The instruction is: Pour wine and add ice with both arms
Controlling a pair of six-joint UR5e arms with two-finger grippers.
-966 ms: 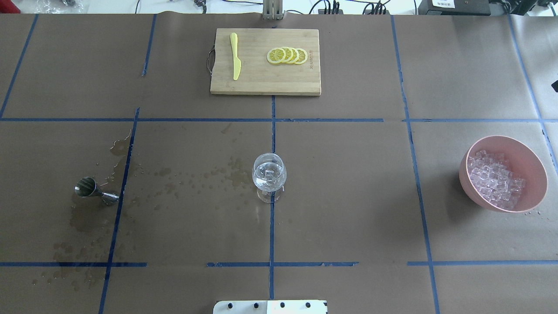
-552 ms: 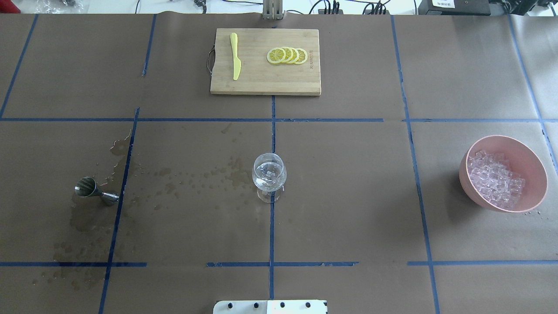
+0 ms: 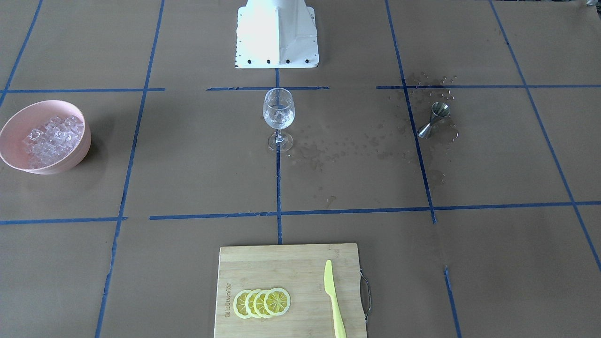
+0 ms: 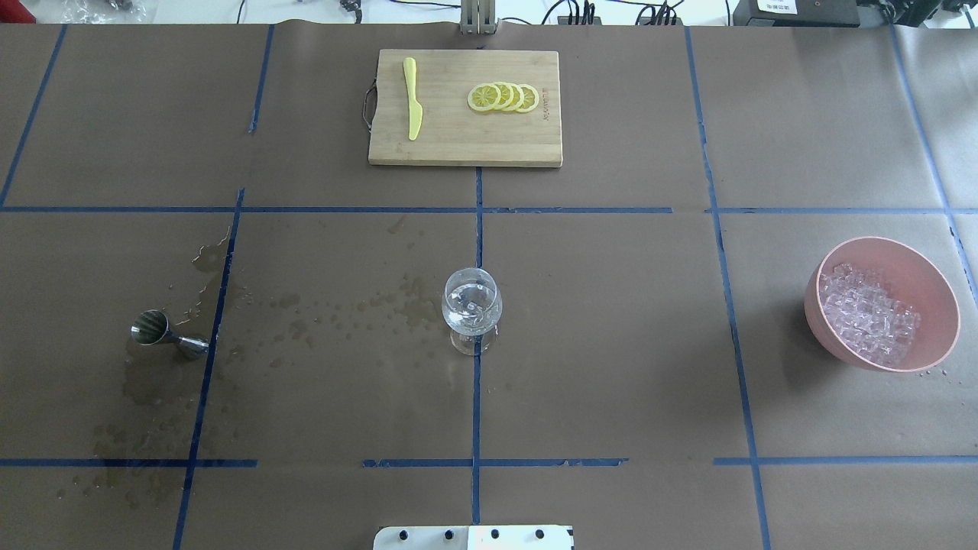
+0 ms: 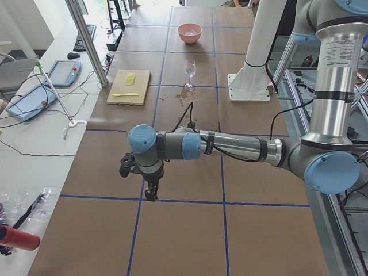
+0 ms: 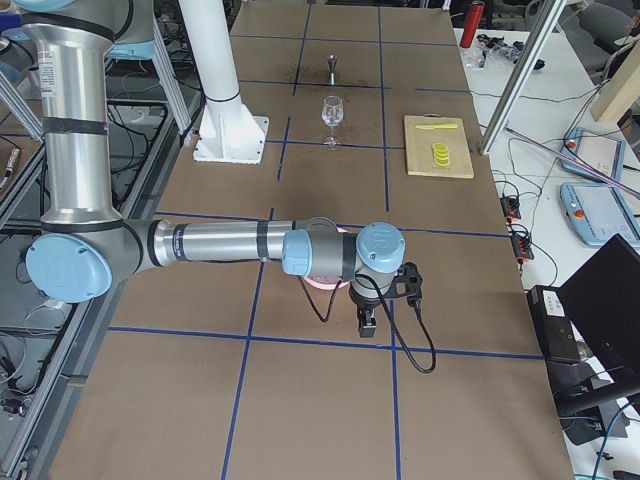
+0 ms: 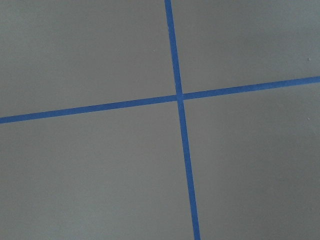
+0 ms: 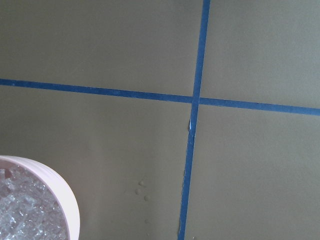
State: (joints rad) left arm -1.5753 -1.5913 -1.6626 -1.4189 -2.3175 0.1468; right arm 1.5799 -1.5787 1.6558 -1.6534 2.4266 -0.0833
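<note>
A clear wine glass (image 4: pixel 472 309) (image 3: pixel 279 115) stands at the table's middle, with watery wine (image 3: pixel 279 122) and an ice cube (image 4: pixel 472 303) in its bowl. More ice (image 4: pixel 871 317) (image 8: pixel 22 217) fills a pink bowl (image 4: pixel 816 325) (image 3: pixel 70 159) at the right. A steel jigger (image 4: pixel 168 334) (image 3: pixel 434 120) stands on the left. My left gripper (image 5: pixel 150 192) hangs over bare paper beyond the jigger, seen only in the exterior left view. My right gripper (image 6: pixel 368 320) hangs just past the bowl, seen only in the exterior right view. I cannot tell whether either is open or shut.
A wooden cutting board (image 4: pixel 466 141) at the far middle carries lemon slices (image 4: pixel 504 98) and a yellow knife (image 4: pixel 412 99). Wet spill stains (image 4: pixel 153 382) spread from the jigger toward the glass. The white base block (image 4: pixel 474 537) sits at the near edge.
A dark shape at the right edge of the overhead view has left it. The ice in the glass and bowl has settled slightly. Nothing else moved.
</note>
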